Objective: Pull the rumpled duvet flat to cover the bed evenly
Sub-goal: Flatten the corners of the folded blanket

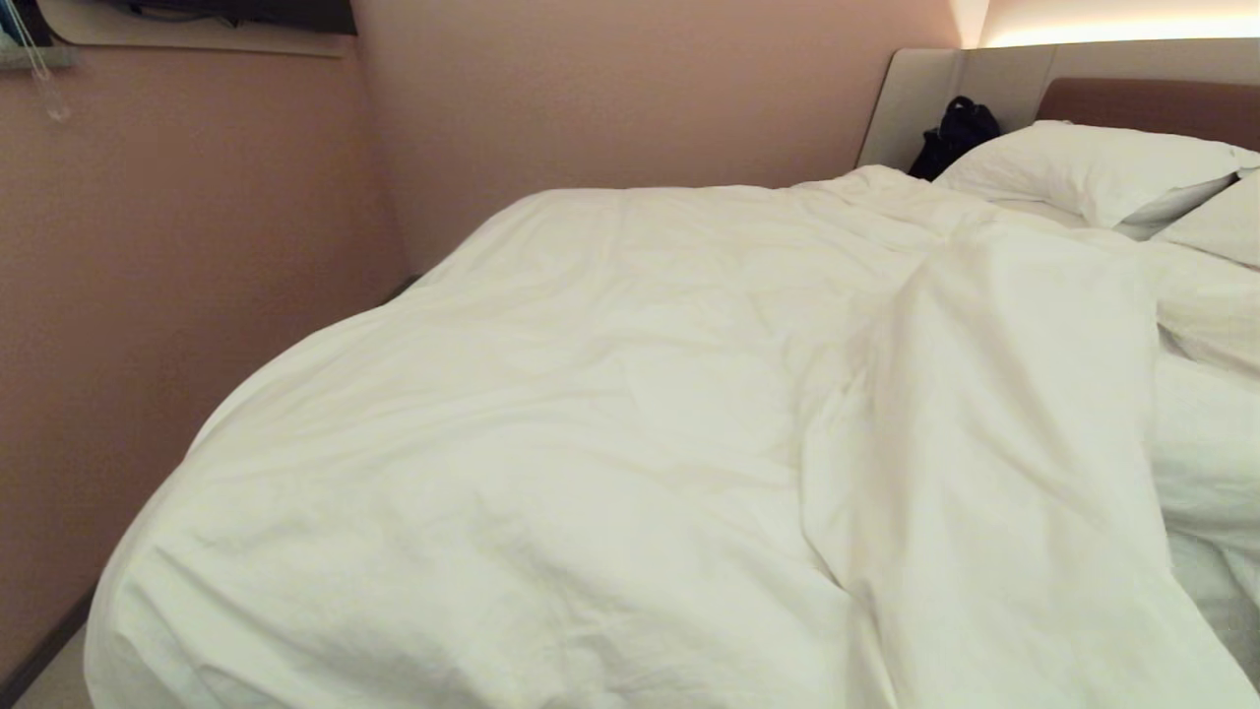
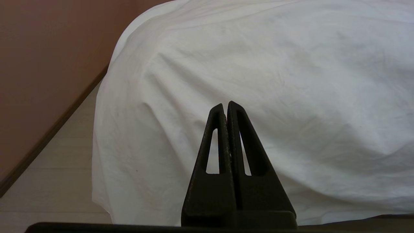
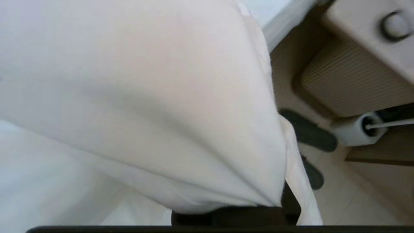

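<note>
Right pincer (image 3: 258, 207) clamped on duvet (image 3: 145, 97) fold; dark slippers (image 3: 309, 134) on floor (image 3: 349, 194) beyond.

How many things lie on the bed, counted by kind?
Puffy white creased duvet: 1
Plump white rectangular pillows: 2
Black bag-like item by the padded headboard: 1
Total: 4

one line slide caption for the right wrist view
Right gripper shut on a gathered fold of the puffy white duvet.
</note>
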